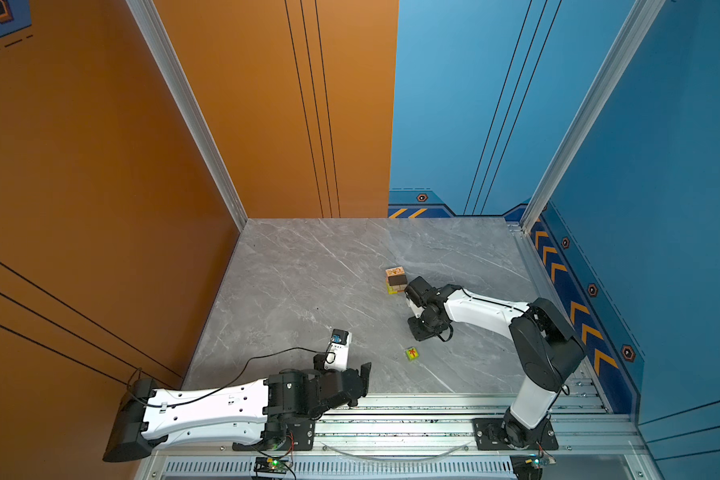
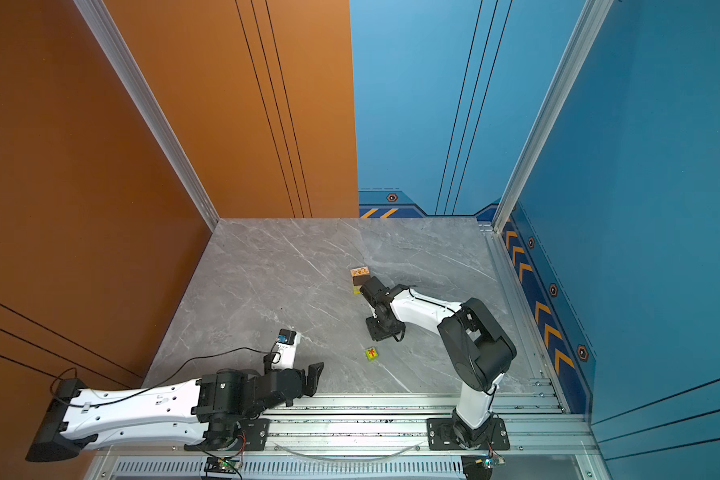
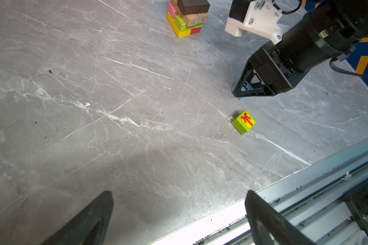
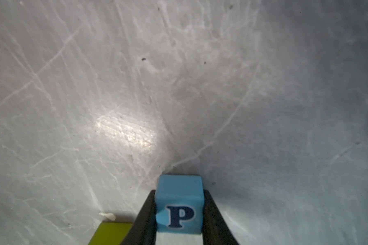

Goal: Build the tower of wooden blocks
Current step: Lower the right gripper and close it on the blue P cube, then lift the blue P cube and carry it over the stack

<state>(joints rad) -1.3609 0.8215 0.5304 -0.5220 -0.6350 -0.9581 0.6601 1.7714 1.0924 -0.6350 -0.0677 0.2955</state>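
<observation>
The right gripper (image 4: 179, 192) clamps the blue cube (image 4: 179, 212) on the table (image 3: 115, 106). The green cube (image 3: 244, 122) lies near it, the tower (image 3: 187, 19) well apart. The left gripper (image 3: 179, 193) gapes wide.

The counter (image 1: 308, 291) is smooth grey marble-look stone with a soft sheen. The blue cube (image 4: 179, 191) wears matt paint; the green cube (image 3: 238, 125) looks glossier. Tan blocks (image 3: 194, 20) show bare wood grain. The near rail (image 1: 391, 405) is ribbed bare metal.

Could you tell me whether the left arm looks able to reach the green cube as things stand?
Probably yes: the green cube lies alone on open table, the left hand is open, and nothing stands between them.
</observation>
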